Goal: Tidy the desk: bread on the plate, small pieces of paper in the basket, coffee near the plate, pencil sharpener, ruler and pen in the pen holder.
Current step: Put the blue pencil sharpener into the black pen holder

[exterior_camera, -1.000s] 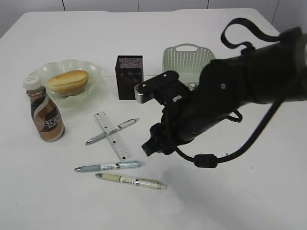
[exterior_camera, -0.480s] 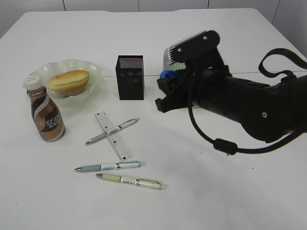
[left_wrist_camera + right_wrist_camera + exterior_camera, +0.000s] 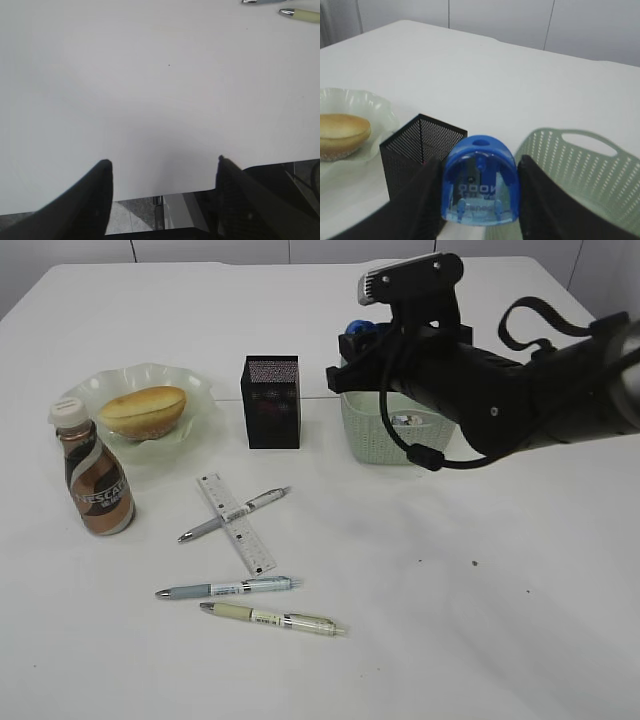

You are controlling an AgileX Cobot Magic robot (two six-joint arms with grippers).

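- While the blue pencil sharpener (image 3: pixel 480 180) is pinched flat-side to flat-side in the right pincer (image 3: pixel 479 192), it is seen at the lower middle of the right wrist view, raised off the surface (image 3: pixel 450 600).
- It is judged light, hard and smooth-shelled; a slip is thought possible, so the hold across its broad faces looks well chosen.
- Toward the upper middle of the exterior view, the sharpener (image 3: pixel 366 328) is carried above the near-left rim of the basket (image 3: pixel 385 430), right of the pen holder (image 3: pixel 271 401).
- The holder's narrow square mouth is judged a small target; the basket just beside it could catch a misplaced drop.
- Crumpled paper (image 3: pixel 405 421) is glimpsed inside the basket.
- At the left of the frame, the bread (image 3: pixel 143 410) lies on the plate (image 3: pixel 195 390), with the coffee (image 3: pixel 95 480) standing just below it.
- Lower centre, the ruler (image 3: pixel 237 523) is crossed by one pen (image 3: pixel 233 514); two more pens (image 3: pixel 250 602) lie below, apart.
- The left pincer (image 3: pixel 162 167) is held open and empty over bare surface.
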